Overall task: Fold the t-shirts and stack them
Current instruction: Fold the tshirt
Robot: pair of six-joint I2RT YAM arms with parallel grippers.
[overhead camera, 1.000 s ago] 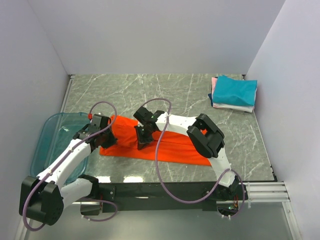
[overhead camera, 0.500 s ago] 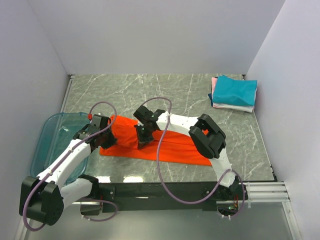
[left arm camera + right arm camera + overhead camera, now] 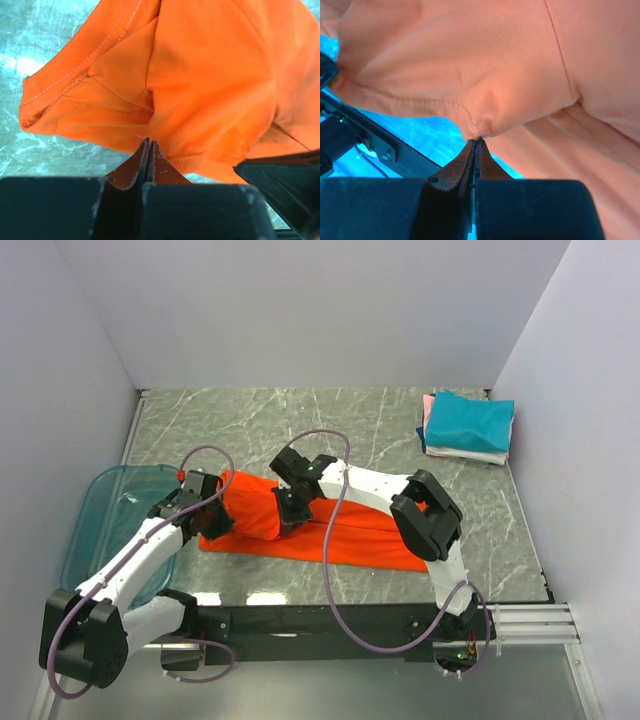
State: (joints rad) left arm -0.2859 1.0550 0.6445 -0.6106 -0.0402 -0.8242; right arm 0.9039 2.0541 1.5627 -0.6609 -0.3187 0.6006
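Right now my left fingers point(image 3: 144, 162) are pressed together on the hem of the orange-red t-shirt point(image 3: 350, 538), close to a sleeve. My right fingers point(image 3: 469, 162) pinch a puckered bit of its stitched edge. The shirt lies across the near half of the marble bench point(image 3: 350, 420), its left end bunched up between both arms. Teal, pink and white folded t-shirts point(image 3: 470, 425) sit stacked in the far right corner. A translucent bin point(image 3: 100, 510) stands at the left edge.

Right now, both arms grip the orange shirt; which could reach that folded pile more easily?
Probably the right: its base sits on the side of the folded pile, the left arm's beside the bin. The left pincer and right pincer both grip the orange shirt.
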